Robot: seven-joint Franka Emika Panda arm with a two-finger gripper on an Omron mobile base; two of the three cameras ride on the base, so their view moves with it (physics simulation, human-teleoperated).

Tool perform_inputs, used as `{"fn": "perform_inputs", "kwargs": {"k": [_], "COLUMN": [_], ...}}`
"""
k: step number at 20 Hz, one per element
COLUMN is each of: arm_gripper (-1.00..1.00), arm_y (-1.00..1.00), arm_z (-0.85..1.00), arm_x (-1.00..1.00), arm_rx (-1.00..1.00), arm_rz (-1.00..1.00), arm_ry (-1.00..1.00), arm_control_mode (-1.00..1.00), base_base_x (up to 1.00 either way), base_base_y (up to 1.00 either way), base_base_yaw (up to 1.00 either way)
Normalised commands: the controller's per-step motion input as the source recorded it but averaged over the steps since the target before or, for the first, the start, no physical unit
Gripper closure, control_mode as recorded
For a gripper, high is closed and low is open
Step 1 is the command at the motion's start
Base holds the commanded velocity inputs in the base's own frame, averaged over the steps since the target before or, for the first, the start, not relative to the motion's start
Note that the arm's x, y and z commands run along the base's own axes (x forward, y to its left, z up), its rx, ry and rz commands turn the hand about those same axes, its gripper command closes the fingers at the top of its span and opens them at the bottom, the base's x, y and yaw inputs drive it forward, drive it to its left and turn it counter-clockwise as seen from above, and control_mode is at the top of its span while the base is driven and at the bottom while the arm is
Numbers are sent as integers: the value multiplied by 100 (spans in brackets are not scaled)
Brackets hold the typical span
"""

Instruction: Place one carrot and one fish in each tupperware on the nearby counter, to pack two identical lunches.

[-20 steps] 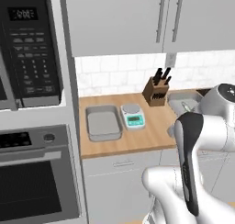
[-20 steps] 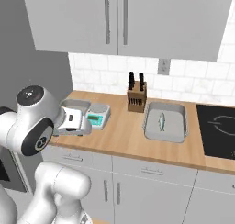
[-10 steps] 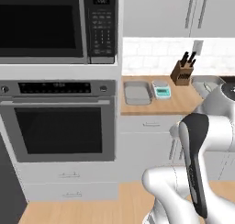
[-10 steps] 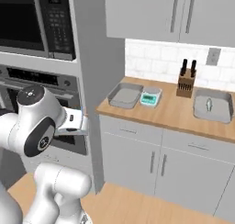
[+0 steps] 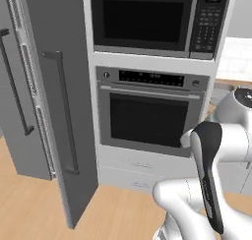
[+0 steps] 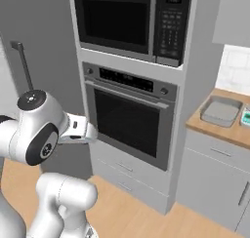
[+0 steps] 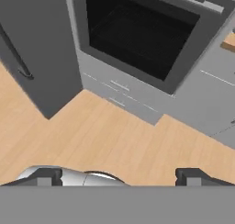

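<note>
One grey tupperware sits on the light-tan counter at the far right of the right base view. A sliver of that counter also shows at the right edge of the hand view. The carrot and the fish are out of view. My gripper is open with nothing between its fingertips. It hangs above the plank floor, facing the oven front. In the right base view my hand is held out toward the oven, well left of the counter.
A wall oven with a microwave above it stands straight ahead. A tall grey fridge with long handles is to its left. Base cabinets stand under the counter. Orange-brown plank floor lies below. A white scale with a teal display shows at the edge.
The whole picture has swung left and back as the base drove. The counter slid to the right edge, and the oven, microwave and fridge came into view. The gripper stayed open.
</note>
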Motion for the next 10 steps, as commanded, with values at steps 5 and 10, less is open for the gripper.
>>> {"fn": "perform_inputs", "kwargs": {"k": [5, 10], "arm_gripper": [-100, -100], "arm_y": [0, 0], "arm_z": [0, 0], "arm_x": [0, 0], "arm_rx": [0, 0], "arm_rz": [0, 0], "arm_ry": [0, 0], "arm_control_mode": [100, 100], "base_base_x": [-30, -2], "base_base_y": [100, 100], "base_base_yaw": [31, 26]}}
